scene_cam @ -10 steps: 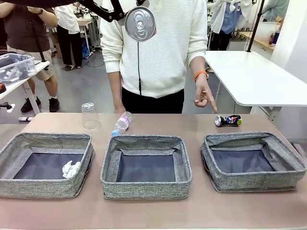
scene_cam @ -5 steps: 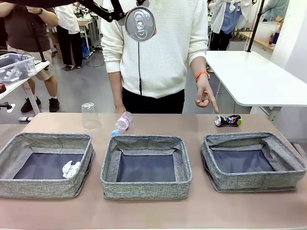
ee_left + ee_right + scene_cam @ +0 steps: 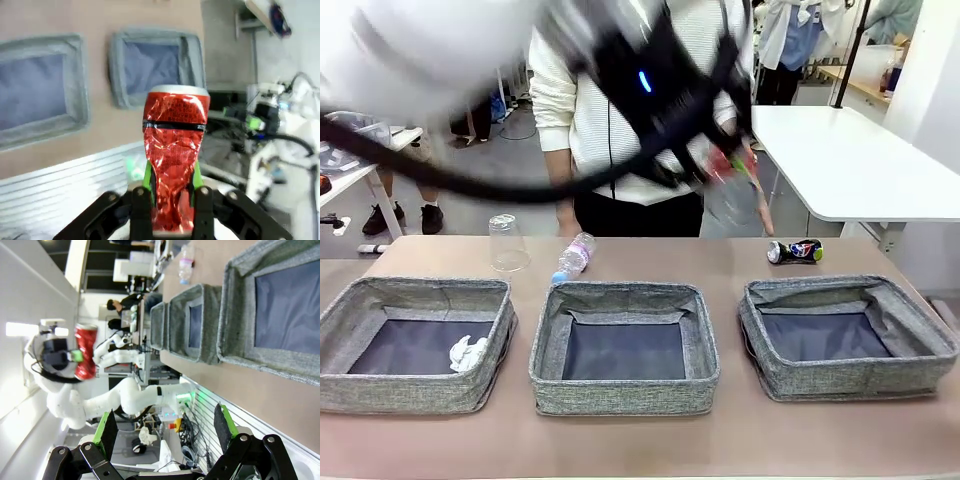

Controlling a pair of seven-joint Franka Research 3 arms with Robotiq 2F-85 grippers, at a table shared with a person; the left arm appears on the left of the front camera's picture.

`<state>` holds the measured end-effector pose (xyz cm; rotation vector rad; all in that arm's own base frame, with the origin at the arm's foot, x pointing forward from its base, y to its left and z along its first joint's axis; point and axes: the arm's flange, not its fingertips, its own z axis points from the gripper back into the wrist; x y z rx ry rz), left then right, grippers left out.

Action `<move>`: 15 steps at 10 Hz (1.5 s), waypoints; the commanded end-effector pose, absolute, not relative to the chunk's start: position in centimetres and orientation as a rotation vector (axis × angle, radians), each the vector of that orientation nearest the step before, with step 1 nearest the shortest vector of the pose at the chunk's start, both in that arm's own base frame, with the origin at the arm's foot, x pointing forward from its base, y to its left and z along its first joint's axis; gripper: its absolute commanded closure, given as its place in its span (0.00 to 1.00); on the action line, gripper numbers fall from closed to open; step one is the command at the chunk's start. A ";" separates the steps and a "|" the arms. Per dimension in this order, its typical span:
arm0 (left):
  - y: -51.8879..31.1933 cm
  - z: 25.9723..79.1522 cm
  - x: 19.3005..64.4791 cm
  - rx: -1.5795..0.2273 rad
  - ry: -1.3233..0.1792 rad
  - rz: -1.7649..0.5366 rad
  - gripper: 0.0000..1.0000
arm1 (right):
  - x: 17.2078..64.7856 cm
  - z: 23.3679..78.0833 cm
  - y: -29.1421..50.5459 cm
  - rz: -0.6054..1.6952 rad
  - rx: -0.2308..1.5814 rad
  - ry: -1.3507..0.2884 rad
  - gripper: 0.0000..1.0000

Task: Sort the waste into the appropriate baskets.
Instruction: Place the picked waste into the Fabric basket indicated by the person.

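My left gripper [image 3: 172,200] is shut on a crushed red can [image 3: 175,145], held on its side between the green pads. In the front view that arm is a blur high over the table, and the can [image 3: 728,163] is a red smear in front of the person. Three grey baskets stand in a row: left [image 3: 410,392], middle [image 3: 625,395], right [image 3: 850,378]. A white paper ball [image 3: 468,353] lies in the left one. Behind them are a clear cup [image 3: 507,243], a bottle [image 3: 574,256] and a dark-blue can [image 3: 796,251]. My right gripper [image 3: 165,430] is open and holds nothing.
A person in a white sweater [image 3: 650,120] stands at the far edge of the table. A white table [image 3: 850,160] is at the back right. Bare tabletop [image 3: 640,445] runs in front of the baskets.
The left arm has swung fast from the upper left toward the right and lower, carrying the can from top centre toward the right. Everything on the table stays put.
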<state>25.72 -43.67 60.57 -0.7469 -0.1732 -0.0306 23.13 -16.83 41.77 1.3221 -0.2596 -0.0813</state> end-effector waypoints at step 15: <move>-61.1 47.7 32.1 -0.547 -0.308 -0.117 0.69 | 21.3 42.4 -20.9 -0.174 1.322 -0.366 0.00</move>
